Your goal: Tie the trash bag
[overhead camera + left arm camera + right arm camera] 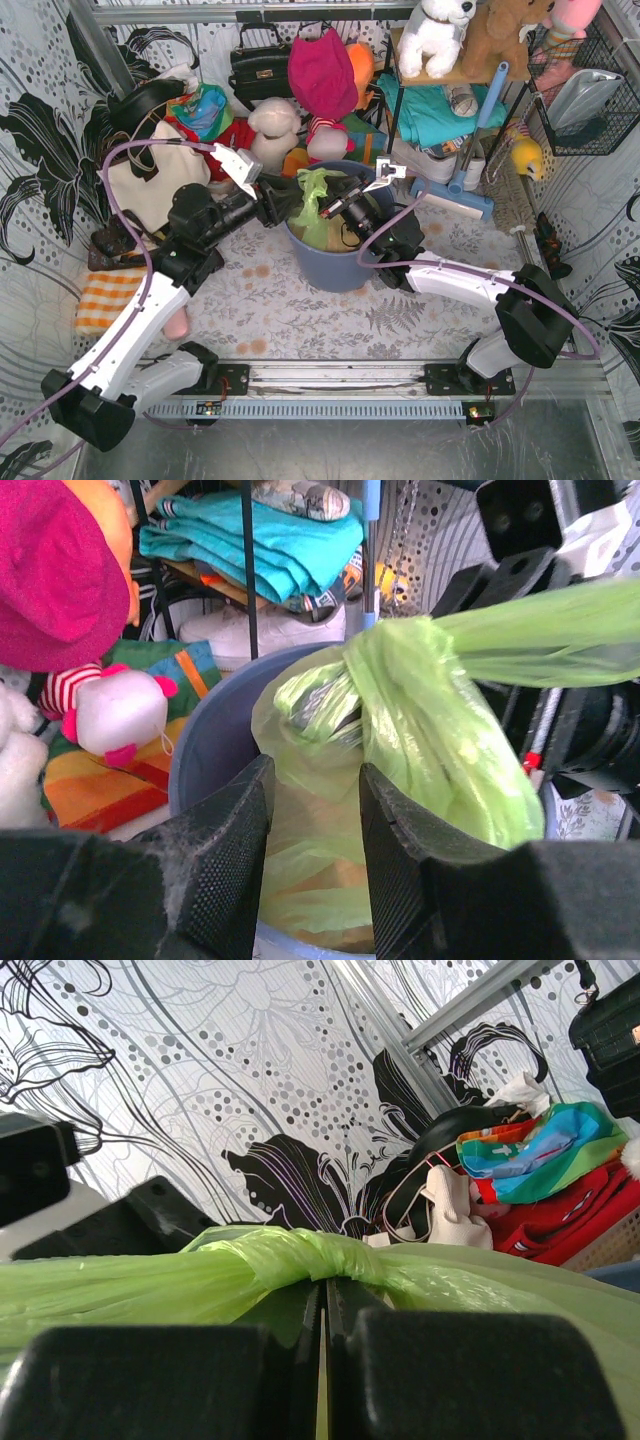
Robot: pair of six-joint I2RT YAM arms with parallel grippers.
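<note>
Left wrist view: the left gripper (pixel 315 805) has its fingers apart with nothing between them. Just past their tips sits the trash bag (pixel 420 710), its neck gathered into a bunch above the rim of the blue-grey bin (pixel 215 745) and its body down inside. A tan patch shows through the film below the fingers, too blurred to identify. A twisted strand of green film runs from the bunch off to the right of these fingers, to the right gripper (pixel 323 1305), whose fingers are pressed together on it; film drapes over their tips and hides the exact contact. The bin stands on a table (pixel 270 300) covered in pale fern-print cloth, its base hidden behind the left fingers. Farther beyond the left fingers lie a white plush toy (pixel 115 715), a pink hat (pixel 55 570) cut off by the frame edge and teal cloth (pixel 270 550) on a shelf. Past the right fingers rises a wall (pixel 250 1080) of black-and-white floral print
</note>
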